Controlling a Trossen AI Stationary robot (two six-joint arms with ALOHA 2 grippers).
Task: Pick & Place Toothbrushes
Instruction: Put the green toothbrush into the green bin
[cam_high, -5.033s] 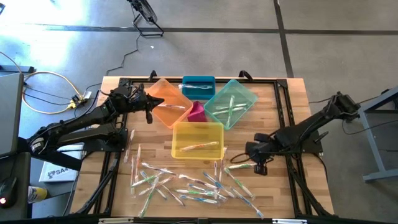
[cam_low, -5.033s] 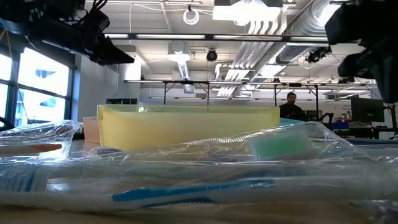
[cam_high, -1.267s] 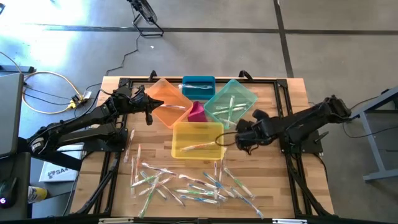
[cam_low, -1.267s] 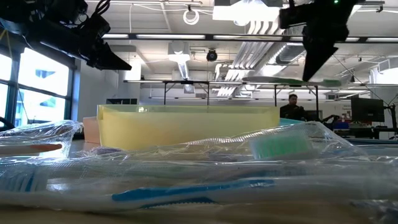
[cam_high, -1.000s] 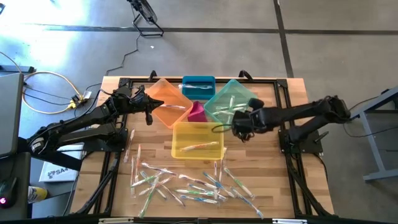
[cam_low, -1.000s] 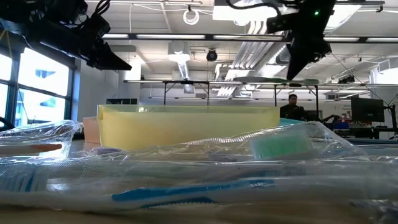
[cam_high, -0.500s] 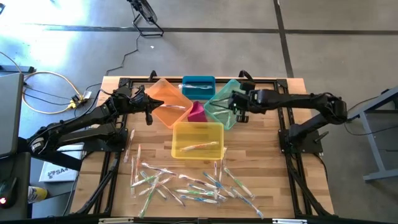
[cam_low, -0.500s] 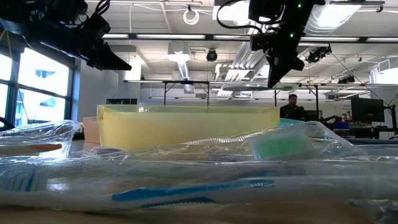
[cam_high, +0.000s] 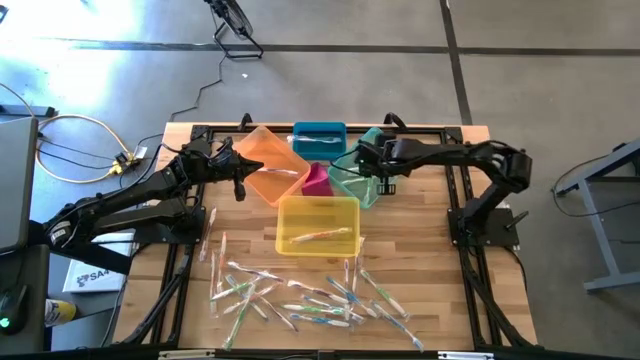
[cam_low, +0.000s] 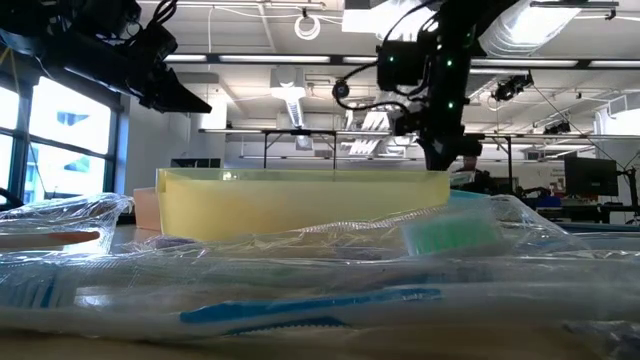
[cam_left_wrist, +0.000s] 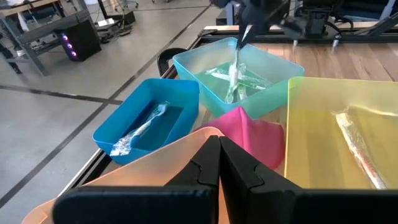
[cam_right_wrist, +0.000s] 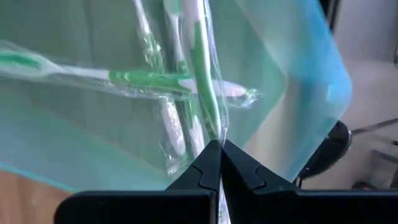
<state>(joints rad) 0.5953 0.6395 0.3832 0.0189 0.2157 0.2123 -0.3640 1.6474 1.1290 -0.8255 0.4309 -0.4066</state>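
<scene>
Five bins (cam_high: 317, 225) cluster at the centre of the bench (cam_high: 470, 250) in the high view: one in front, four in an arc behind it. Loose toothbrushes (cam_high: 310, 295) lie scattered across the lower centre of the frame, in front of the bins. The right end effector (cam_high: 385, 185) hangs over the upper-right bin (cam_high: 350, 172), clamped on one wrapped toothbrush (cam_right_wrist: 202, 74). The left end effector (cam_high: 240, 188), fingers together, sits at the left edge of the upper-left bin (cam_high: 272, 165).
</scene>
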